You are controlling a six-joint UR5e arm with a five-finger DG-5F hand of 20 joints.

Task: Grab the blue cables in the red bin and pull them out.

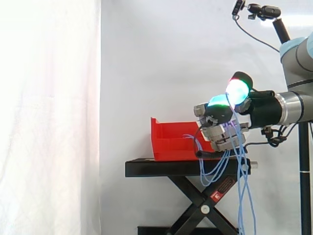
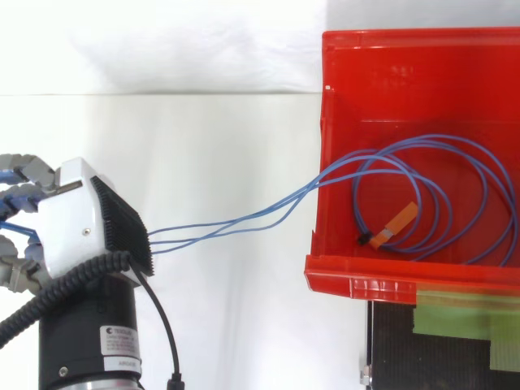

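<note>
The red bin is sitting on the black counter, in front of the white curtain. Its open top is facing up.

Inside the bin, the blue cables are lying in big round loops on the bin's floor. A small orange piece with a dark tip is sitting on the cable, in among the loops.

From the loops, a few strands are going over one wall of the bin. They are running out through the air to the hand. In the top view the strands are stretching in long, nearly straight lines between the bin and the hand.

The hand is hanging beside the bin, apart from it and a little higher than its rim. Its fingers are curling round the blue cables and are holding them tight. Its pads are glowing green and light blue.

Under the hand, more loops of blue cable are dangling down past the edge of the counter. Some are reaching almost to the bottom of the side view.

A strip of green tape is sticking just below the bin's lip in the top view.
</note>
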